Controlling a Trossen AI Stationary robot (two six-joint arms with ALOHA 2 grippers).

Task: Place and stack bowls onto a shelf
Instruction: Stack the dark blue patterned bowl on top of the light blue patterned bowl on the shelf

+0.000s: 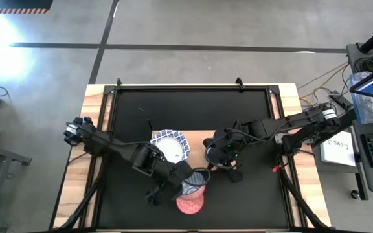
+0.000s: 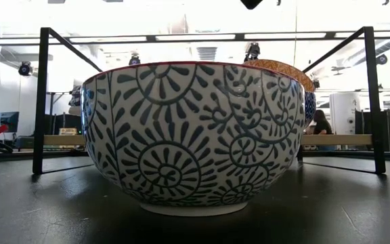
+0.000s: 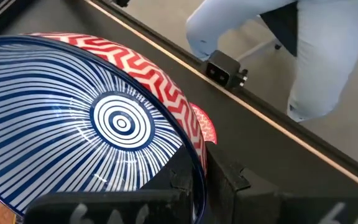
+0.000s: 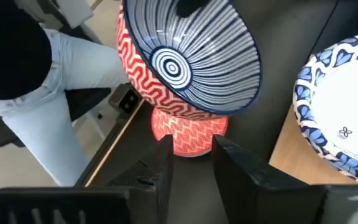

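- Left gripper [image 1: 185,176] clamps, fingers pressed together, on the rim of a blue-striped bowl [image 3: 104,124] with a red zigzag outside, tilted above a red patterned bowl [image 1: 190,202] on the black tabletop [image 1: 251,116]
- Shelf [image 1: 199,137], just beside, carries one wide blue-and-white bowl [image 1: 171,146]
- Right gripper [image 1: 220,155] hangs over the shelf's right part, fingers [image 4: 157,171] spread apart and pinching nothing
- Counted: three bowls from above; low down a big spiral-patterned bowl [image 2: 195,135] fills the view, an orange bowl [image 2: 283,68] behind it

Two dark jointed arms [image 1: 115,150] trailing black cables.
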